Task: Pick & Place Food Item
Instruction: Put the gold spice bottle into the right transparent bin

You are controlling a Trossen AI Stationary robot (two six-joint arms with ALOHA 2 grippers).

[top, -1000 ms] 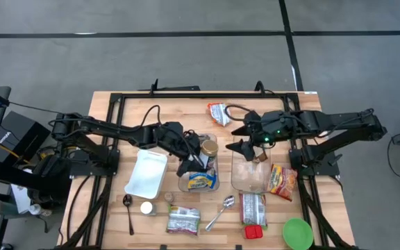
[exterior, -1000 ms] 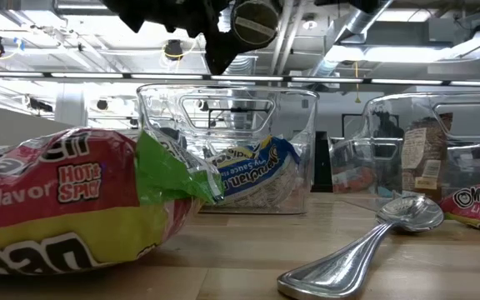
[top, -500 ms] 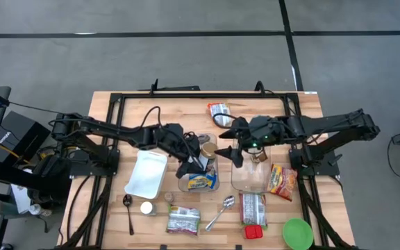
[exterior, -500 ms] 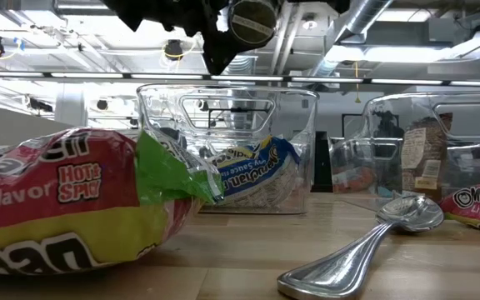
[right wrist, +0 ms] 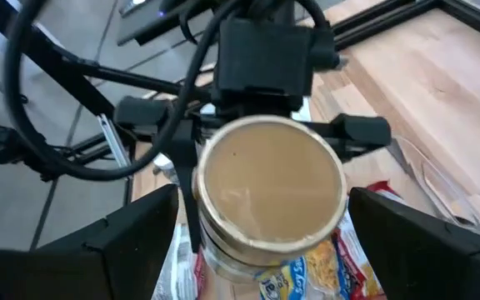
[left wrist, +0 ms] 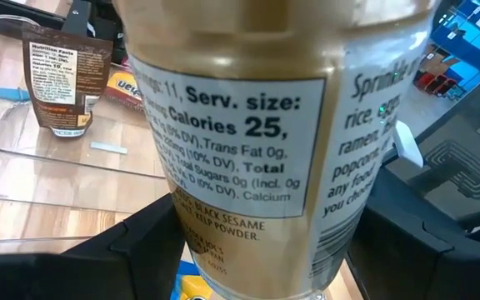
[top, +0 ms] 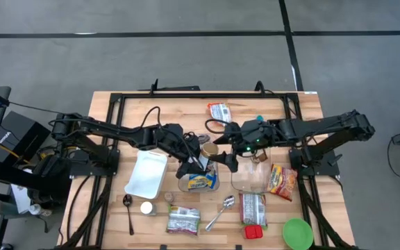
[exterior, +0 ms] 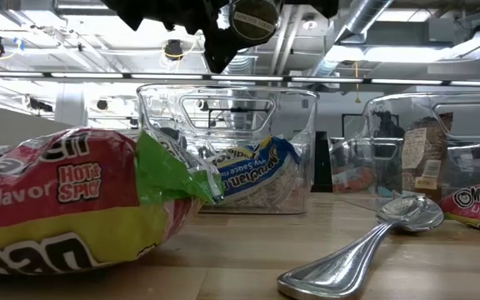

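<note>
A food jar (top: 209,148) with a gold lid (right wrist: 272,179) and a printed label (left wrist: 248,142) hangs above the table's middle, over a clear container (top: 198,179) that holds a blue and yellow noodle packet. My left gripper (top: 198,158) is shut on the jar. My right gripper (top: 222,158) stands open just right of the jar. In its wrist view its fingers (right wrist: 123,250) sit wide on either side of the lid, apart from it. The low view shows the jar's underside high above the container (exterior: 227,146). My left gripper pinches the jar's labelled side (left wrist: 223,237) between its two fingers (left wrist: 136,250), one on each side of the body, behind the lid. It comes from the table's left, slanting a little down. The jar is lifted clear and tilted, its lid toward my right gripper.
A second clear container (top: 250,175) stands right of the first, with a small brown pouch (top: 259,157) at its far side. A white tray (top: 146,173), two spoons (top: 221,212) (top: 128,208), several noodle packets (top: 184,220) and a green lid (top: 297,233) lie around.
My right gripper has moved toward the table's left and near edge and sunk a little, closing on the jar, still open. My left gripper and the jar have kept still.
</note>
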